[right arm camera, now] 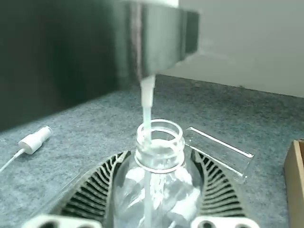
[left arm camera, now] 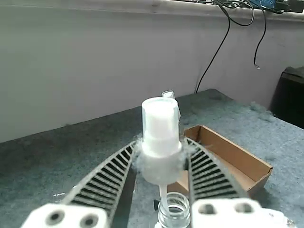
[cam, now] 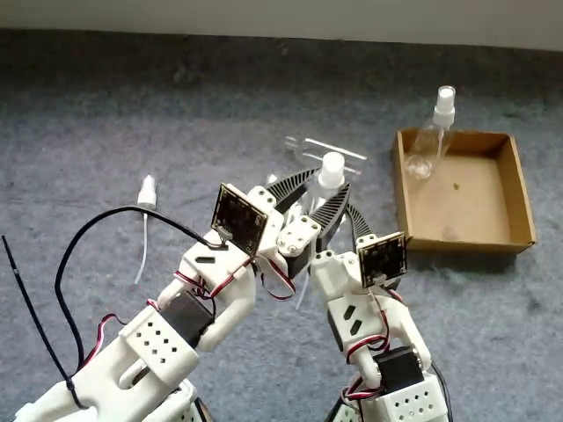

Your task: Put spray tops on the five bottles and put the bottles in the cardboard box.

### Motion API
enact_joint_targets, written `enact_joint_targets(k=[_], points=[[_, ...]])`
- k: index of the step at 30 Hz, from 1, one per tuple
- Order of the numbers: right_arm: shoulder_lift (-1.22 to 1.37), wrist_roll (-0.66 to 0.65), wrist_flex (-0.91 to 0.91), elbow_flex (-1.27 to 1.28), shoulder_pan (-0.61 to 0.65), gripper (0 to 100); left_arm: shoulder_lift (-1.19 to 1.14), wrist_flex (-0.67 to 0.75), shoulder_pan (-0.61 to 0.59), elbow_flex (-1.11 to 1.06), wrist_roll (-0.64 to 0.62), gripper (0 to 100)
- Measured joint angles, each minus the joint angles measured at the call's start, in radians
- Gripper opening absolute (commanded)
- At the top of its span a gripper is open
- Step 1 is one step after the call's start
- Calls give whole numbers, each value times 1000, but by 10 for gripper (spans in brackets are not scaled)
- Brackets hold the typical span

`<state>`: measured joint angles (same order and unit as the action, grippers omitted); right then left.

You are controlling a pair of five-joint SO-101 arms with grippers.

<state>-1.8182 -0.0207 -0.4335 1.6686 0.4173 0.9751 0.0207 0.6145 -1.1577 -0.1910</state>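
High view: capped bottle leans in box; spare top lies on carpet.
Left wrist: left gripper clamped on top, above open bottle.
Right wrist: right gripper closed round that bottle; tube inside neck.

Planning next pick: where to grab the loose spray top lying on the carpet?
Take the spray top by its white head, from above, closing across it: it lies flat, and its thin tube probably is too slim to pinch.
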Motion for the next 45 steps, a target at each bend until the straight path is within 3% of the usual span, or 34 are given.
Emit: enact_joint_targets(k=[10,20,28,45], points=[[-2,0,0,0,0,105,11,14,41,-94,-2,5],[0,0,-2,2,-18,105,20,229,49,-241,-2,7],[0,-106,-2,2,-31,105,20,236,49,-242,-2,7],[0,-118,-2,2,-35,105,26,236,58,-247,-2,5]])
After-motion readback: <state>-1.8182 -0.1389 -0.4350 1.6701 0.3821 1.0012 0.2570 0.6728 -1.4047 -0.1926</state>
